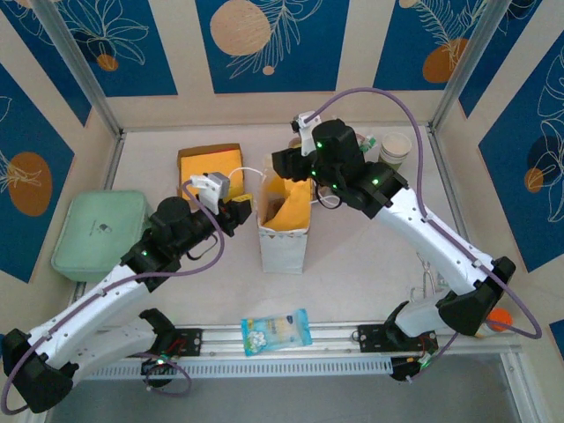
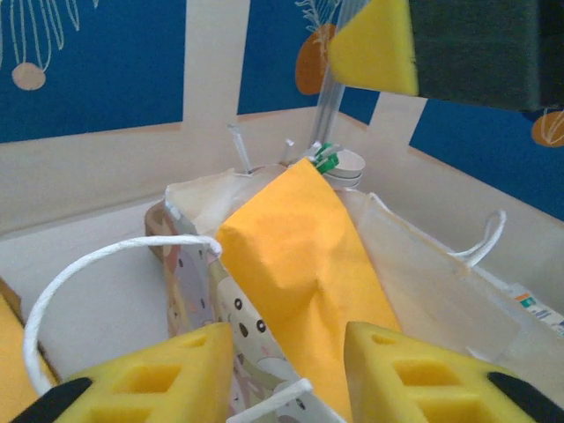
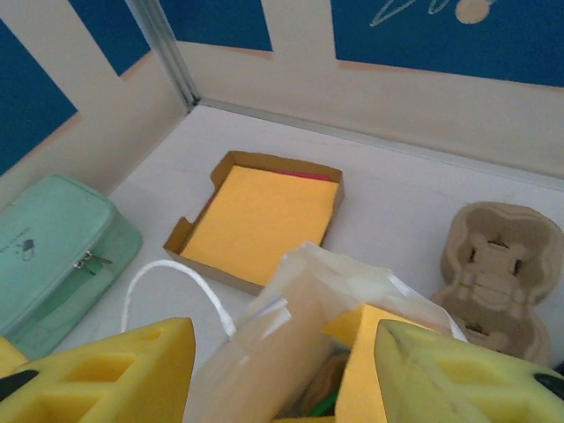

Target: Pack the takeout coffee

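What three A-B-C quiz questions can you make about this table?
1. Where is the mint case, compared with the white bag? A inside it; B to its left; C behind it.
2. What colour is the paper in the bag? A red; B black; C yellow.
3. How is the bag? A standing, top open; B lying flat; C taped shut.
Answers: 1 B, the top view shows the case off to the bag's left. 2 C, a yellow sheet pokes out. 3 A, it stands with its mouth gaping.
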Motion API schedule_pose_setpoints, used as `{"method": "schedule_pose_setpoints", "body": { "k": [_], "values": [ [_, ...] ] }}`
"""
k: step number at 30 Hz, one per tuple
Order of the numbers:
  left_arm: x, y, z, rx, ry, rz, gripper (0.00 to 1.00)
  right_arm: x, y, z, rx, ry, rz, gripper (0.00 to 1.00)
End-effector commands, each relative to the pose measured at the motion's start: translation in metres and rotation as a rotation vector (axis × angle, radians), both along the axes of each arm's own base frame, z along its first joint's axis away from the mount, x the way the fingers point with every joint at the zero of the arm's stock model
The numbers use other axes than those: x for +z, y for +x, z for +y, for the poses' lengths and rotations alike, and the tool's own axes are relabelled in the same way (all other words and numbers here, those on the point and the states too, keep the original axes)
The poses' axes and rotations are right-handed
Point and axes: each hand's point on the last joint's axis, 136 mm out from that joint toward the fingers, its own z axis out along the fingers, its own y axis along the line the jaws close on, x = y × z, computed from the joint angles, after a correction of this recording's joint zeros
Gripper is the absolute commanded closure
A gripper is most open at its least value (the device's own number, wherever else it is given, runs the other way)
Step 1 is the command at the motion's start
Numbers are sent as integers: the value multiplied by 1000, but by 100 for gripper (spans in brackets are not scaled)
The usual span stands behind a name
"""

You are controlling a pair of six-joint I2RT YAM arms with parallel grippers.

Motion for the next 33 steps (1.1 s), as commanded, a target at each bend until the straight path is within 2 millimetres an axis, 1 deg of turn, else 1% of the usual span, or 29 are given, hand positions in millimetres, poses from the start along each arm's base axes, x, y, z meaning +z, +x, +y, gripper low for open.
{"method": "schedule_pose_setpoints", "body": {
  "k": [1, 5, 8, 11, 13, 18, 24, 29, 33],
  "values": [
    [10, 4, 6, 53, 2, -6, 57, 0, -4, -22, -78, -37, 29, 42],
    [5, 11, 8, 85, 30, 28, 50, -21, -3, -43, -148, -83, 118, 41],
    [6, 15, 8, 100, 44, 40, 46, -36, -5, -58, -191, -101, 176, 41],
    [11, 21, 11, 129, 54, 45, 44, -48, -9, -69, -212, -95, 223, 41],
    [11, 26, 14, 152, 67, 64, 41, -56, -11, -72, -213, -83, 258, 43],
    [3, 43, 19, 197, 84, 144, 41, -71, -17, -72, -195, -82, 308, 52],
    [-5, 54, 23, 215, 68, 212, 43, -81, -20, -63, -156, -75, 346, 66],
    [-12, 59, 23, 210, 58, 240, 49, -88, -19, -54, -122, -88, 374, 76],
    [-13, 58, 25, 211, 51, 238, 60, -90, -15, -49, -112, -97, 372, 81]
  ]
}}
